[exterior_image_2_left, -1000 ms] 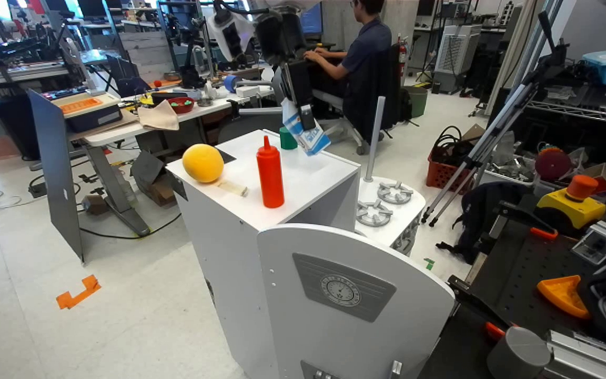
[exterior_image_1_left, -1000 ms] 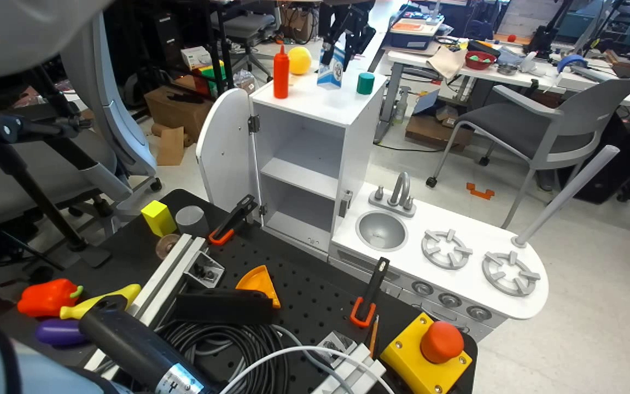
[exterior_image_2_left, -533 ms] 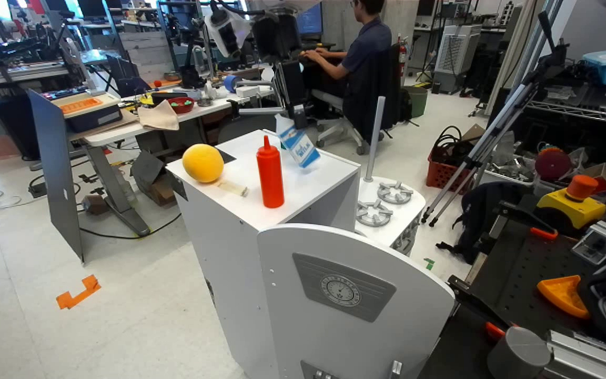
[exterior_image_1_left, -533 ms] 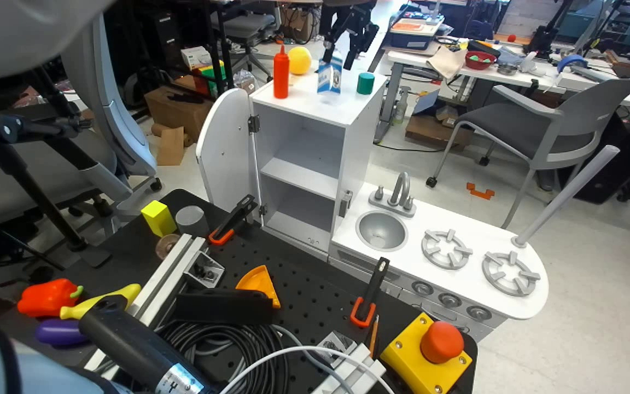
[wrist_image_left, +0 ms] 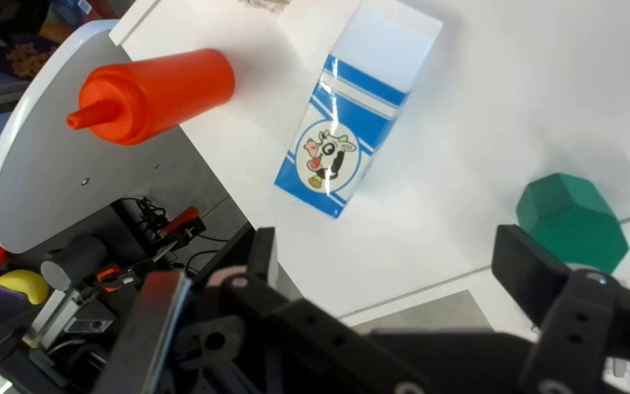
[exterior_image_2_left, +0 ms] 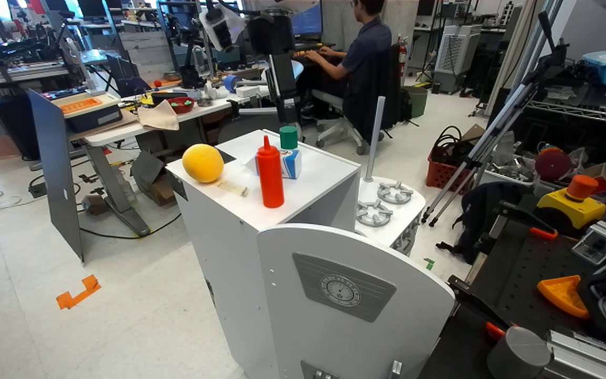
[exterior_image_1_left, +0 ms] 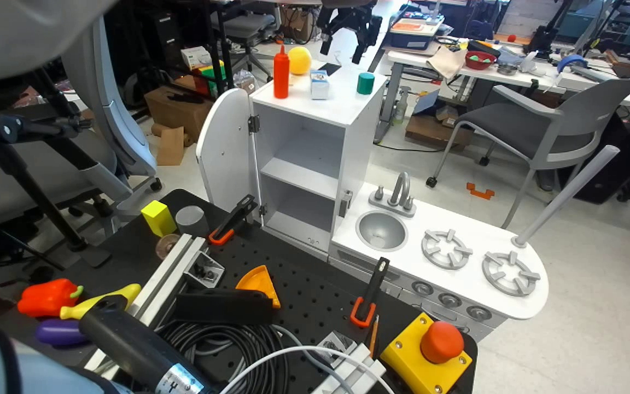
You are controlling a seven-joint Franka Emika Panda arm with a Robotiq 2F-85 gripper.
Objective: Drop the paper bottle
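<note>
- We see the paper milk carton [wrist_image_left: 342, 131] lying on its side on top of the white toy kitchen cabinet [exterior_image_1_left: 342, 106], apart from the gripper [wrist_image_left: 391, 257].
- The carton's cartoon-cow face is turned up; its white end points away from the cabinet's open front, its blue-edged end toward it.
- We find the jaws spread wide, the gripper hanging higher than the carton.
- In the wrist view the gripper overlaps the green six-sided piece [wrist_image_left: 572, 219] in our line of sight; in an exterior view we make out a gap between the gripper and that green six-sided piece [exterior_image_1_left: 365, 85].
- In an exterior view the red-orange squeeze bottle [exterior_image_2_left: 270, 181] stands upright and hides part of the carton; the wrist view shows us the two apart.
- In both exterior views we see a yellow ball [exterior_image_2_left: 203, 163] on the cabinet top; a pale strip [exterior_image_2_left: 233, 188] lies just beside it.
- The cabinet door [exterior_image_2_left: 355, 337] stands open, a round dial [exterior_image_2_left: 340, 290] on its outer face.
- In an exterior view we see a gray sink [exterior_image_1_left: 381, 232] and its faucet [exterior_image_1_left: 401, 189] on the lower white counter [exterior_image_1_left: 424, 219] beside the cabinet.
- Our black perforated tabletop [exterior_image_1_left: 315, 306] bears a red emergency-stop button [exterior_image_1_left: 442, 340] on a yellow box [exterior_image_1_left: 410, 358].
</note>
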